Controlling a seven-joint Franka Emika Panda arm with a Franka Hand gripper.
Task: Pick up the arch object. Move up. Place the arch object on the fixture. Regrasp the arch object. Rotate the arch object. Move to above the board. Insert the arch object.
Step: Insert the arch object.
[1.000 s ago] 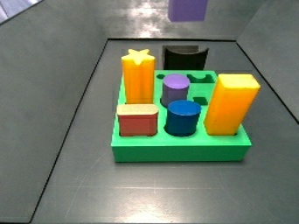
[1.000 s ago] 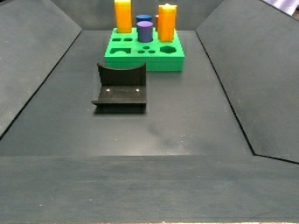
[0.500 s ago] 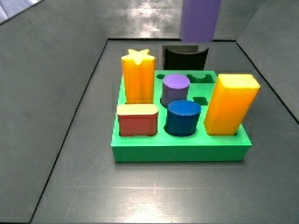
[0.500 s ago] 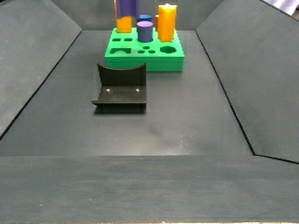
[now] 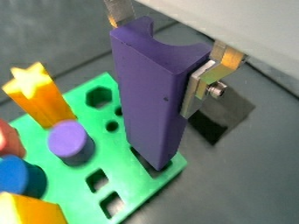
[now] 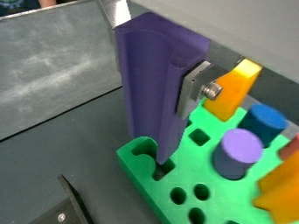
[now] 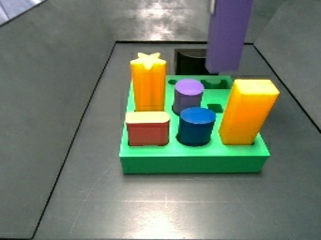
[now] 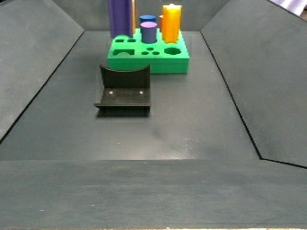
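The arch object (image 5: 152, 92) is a tall purple block with a curved notch at its top. My gripper (image 5: 163, 52) is shut on it near its upper end; one silver finger (image 5: 201, 83) presses its side. The arch hangs upright with its lower end just above a slot near the edge of the green board (image 5: 140, 179). It also shows in a wrist view (image 6: 155, 87), over the board (image 6: 146, 166). In both side views the arch (image 7: 228, 36) (image 8: 120, 18) hangs just above the board (image 7: 194, 155) (image 8: 150, 56). The gripper itself is out of both side views, but for a bit of one finger at the top of one.
The board holds a yellow star block (image 7: 148, 80), an orange block (image 7: 249, 111), a purple cylinder (image 7: 189, 94), a blue cylinder (image 7: 196, 126) and a red block (image 7: 146, 128). The dark fixture (image 8: 124, 88) stands on the floor beside the board, also seen in a side view (image 7: 191, 61).
The arch object has come down from above the picture's edge to just above the board. The other pieces and the fixture have not moved.
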